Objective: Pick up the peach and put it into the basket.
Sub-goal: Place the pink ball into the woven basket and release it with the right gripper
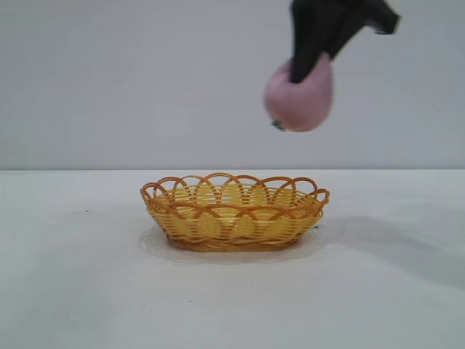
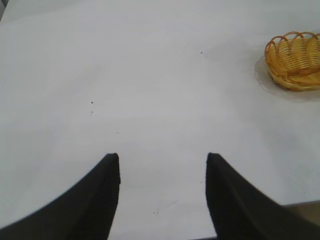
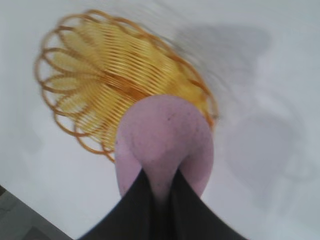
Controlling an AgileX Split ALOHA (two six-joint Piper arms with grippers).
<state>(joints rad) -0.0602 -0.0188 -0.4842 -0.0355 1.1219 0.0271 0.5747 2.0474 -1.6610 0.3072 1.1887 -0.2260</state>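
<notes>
My right gripper (image 1: 309, 69) is shut on the pink-mauve peach (image 1: 299, 96) and holds it high in the air, above the right end of the basket (image 1: 234, 212). The peach's green stem spot faces down and left. In the right wrist view the peach (image 3: 165, 140) is pinched between the black fingers (image 3: 137, 200), with the yellow wicker basket (image 3: 100, 75) below and beyond it. The basket is empty and stands on the white table. My left gripper (image 2: 162, 165) is open and empty over bare table, far from the basket (image 2: 295, 60).
The white table (image 1: 73, 276) runs wide on both sides of the basket. A plain grey wall stands behind. The table's near edge shows in the left wrist view (image 2: 300, 206).
</notes>
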